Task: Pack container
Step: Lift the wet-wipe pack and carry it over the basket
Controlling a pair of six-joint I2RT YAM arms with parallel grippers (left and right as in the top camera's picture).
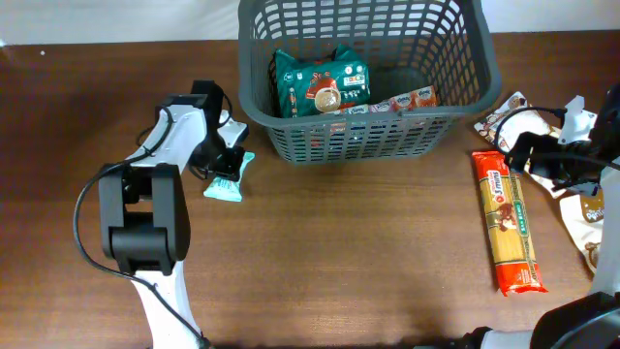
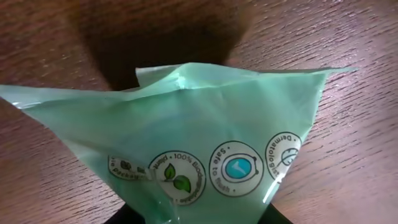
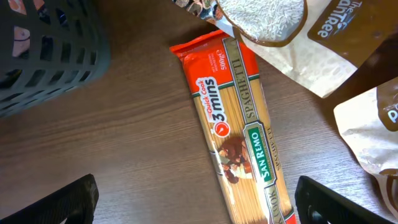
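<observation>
Just left of the container (image 1: 363, 120), low on the surface (image 1: 368, 252), the left end effector (image 1: 225, 165) is clenched on the middle of a mint-green packet (image 1: 227, 184). The container stands between the two arms, with a dark green bag (image 1: 320, 82) and other packets already inside. To do this step well, I judge the lift should go straight up until the packet clears the thick rim. It should then cross to the open floor beside the bag before release, since the soft film may slip or swing. Right of the container, the right end effector (image 1: 528, 153) hangs spread wide above a spaghetti pack (image 1: 509, 223), grasping nothing.
</observation>
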